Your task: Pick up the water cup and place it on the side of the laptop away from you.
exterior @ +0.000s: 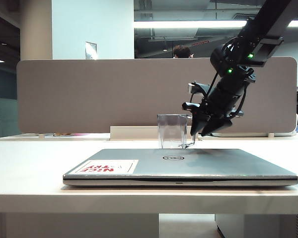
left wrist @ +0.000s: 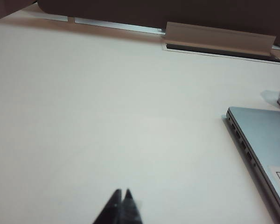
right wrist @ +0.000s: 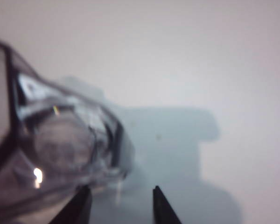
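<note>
The small clear faceted water cup (exterior: 172,130) is standing upright on the white bench (exterior: 30,158), long axis vertical, mouth up, just past the far edge of the wide flat silver-grey Dell laptop (exterior: 188,166), a bit left of the middle. The laptop lies closed with its round logo and the white sticker with red letters facing up. The right gripper (exterior: 198,134) comes down at a slant from the upper right, tips right beside the cup's right side where the handle is. In the right wrist view the right gripper (right wrist: 121,205) has its fingers (right wrist: 79,207) parted, with a blurry cup (right wrist: 60,144) off to one side of them, not between. The left gripper (left wrist: 121,205) hangs over bare bench left of the laptop (left wrist: 266,149), fingers pressed together.
</note>
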